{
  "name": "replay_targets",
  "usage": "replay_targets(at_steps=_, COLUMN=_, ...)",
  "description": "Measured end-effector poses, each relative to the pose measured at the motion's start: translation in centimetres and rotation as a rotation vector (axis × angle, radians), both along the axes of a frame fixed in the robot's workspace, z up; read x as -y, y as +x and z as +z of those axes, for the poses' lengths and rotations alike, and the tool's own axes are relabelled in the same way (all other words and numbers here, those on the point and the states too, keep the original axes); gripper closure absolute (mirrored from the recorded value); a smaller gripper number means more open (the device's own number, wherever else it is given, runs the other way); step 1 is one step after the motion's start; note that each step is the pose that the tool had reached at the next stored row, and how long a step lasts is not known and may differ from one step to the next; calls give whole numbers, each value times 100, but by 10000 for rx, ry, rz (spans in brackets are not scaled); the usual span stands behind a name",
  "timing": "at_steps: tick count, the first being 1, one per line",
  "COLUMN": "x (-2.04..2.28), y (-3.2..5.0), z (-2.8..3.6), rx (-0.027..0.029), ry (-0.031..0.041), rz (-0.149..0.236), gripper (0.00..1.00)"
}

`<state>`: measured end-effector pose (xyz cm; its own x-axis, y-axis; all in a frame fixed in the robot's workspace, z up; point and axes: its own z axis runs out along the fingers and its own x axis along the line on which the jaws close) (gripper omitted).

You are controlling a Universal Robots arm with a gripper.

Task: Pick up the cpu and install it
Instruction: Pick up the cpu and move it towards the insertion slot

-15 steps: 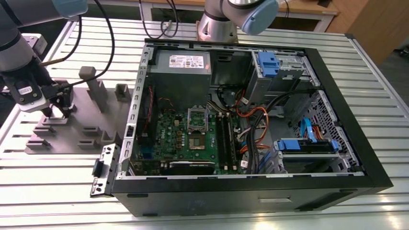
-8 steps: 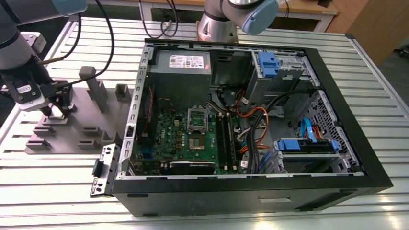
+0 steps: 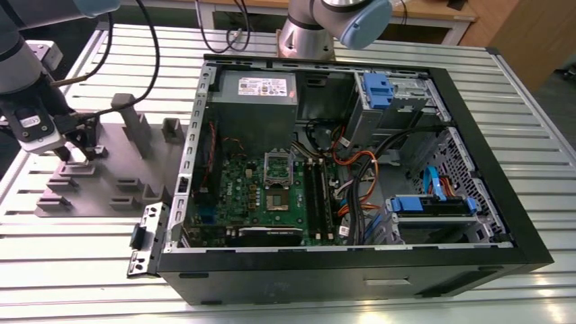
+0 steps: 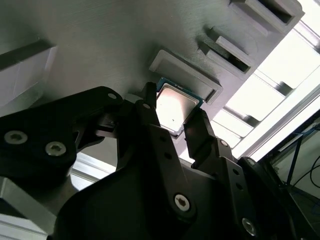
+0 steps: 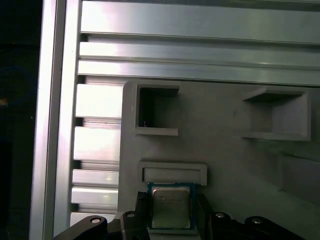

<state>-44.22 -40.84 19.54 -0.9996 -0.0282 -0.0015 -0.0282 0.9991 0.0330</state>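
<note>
The arm points down at the exterior view's left, its gripper [image 3: 78, 154] over the grey fixture tray [image 3: 135, 174]. In both wrist views the fingers [image 4: 199, 135] seem clamped on the cpu [image 4: 175, 106] [image 5: 171, 205], just beside a raised slot [image 5: 174, 172]. The open computer case [image 3: 360, 278] lies towards the exterior view's right.

Nothing legible anywhere. Just a white label [image 3: 263, 86] on the grey power supply [image 3: 252, 125], print too fine to read, and faint, unreadable markings on the cpu [image 5: 170, 205] lid.
</note>
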Motion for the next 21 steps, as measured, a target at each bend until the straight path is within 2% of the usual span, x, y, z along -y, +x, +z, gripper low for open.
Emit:
replay_targets(at_steps=14, x=0, y=0, z=127, rx=0, ry=0, rz=0, gripper=53)
replay_targets(at_steps=21, x=0, y=0, z=141, rx=0, ry=0, rz=0, gripper=53)
